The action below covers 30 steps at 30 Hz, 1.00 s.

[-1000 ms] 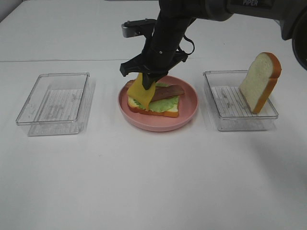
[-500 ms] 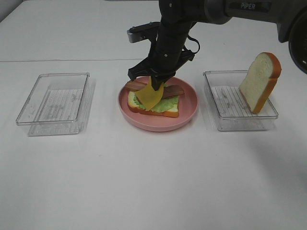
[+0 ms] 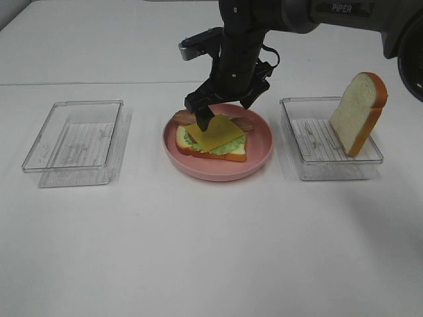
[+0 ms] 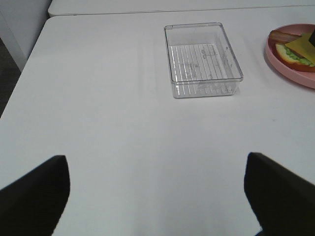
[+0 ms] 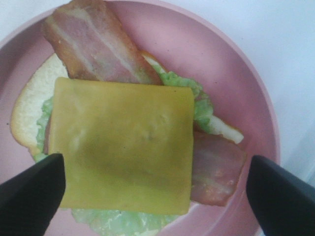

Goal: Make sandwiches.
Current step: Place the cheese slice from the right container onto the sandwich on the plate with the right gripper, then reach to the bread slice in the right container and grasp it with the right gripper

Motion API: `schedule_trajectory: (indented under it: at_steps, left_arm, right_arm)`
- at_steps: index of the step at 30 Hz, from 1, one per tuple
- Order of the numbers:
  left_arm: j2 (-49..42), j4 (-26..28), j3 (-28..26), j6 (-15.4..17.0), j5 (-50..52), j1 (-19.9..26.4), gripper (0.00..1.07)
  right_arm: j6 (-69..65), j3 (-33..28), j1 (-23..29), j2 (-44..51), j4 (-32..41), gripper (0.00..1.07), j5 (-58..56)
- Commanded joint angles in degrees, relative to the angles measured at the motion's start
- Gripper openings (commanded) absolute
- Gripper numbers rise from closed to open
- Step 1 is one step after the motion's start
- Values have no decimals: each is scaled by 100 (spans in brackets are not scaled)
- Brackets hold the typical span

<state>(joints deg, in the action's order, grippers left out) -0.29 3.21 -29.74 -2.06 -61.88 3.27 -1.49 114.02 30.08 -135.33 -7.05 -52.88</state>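
Observation:
The sandwich stack lies on the pink plate at mid table: a bread slice at the bottom, then green lettuce, bacon strips, and a yellow cheese slice flat on top. The cheese shows large in the right wrist view. My right gripper hovers just above the stack, open and empty, with its fingers on either side of the cheese. A second bread slice leans upright in the right clear tray. My left gripper is open and empty over bare table.
An empty clear tray stands left of the plate; it also shows in the left wrist view, with the plate's edge beyond it. A table seam runs across behind the trays.
My right gripper carried the hanging cheese slice over the stack, lowered it and let go. The cheese now lies flat on the bacon and the jaws are open.

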Motion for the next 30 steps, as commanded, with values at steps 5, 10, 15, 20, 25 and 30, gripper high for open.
schedule_trajectory:
  at_steps: [5,10,15,20,25,30]
  left_arm:
    - [-52,46,6,0,40,11,88]
    - [-52,46,6,0,40,11,88]
    - [-52,46,6,0,40,11,88]
    - [-52,46,6,0,40,11,88]
    - [-52,46,6,0,40,11,88]
    - [-52,46,6,0,40,11,88]
  right_arm:
    - [23,29,-11,195,-143,99,-252]
    - [17,29,-11,567,-504,99,-527]
    - [-52,29,-23,951,-888,99,-877]
    - [-63,29,-172,1324,-1066,99,-1232]
    - [-63,29,-642,1593,-1049,99,-1484]
    - [-63,29,-1192,1765,-1037,99,-1684]
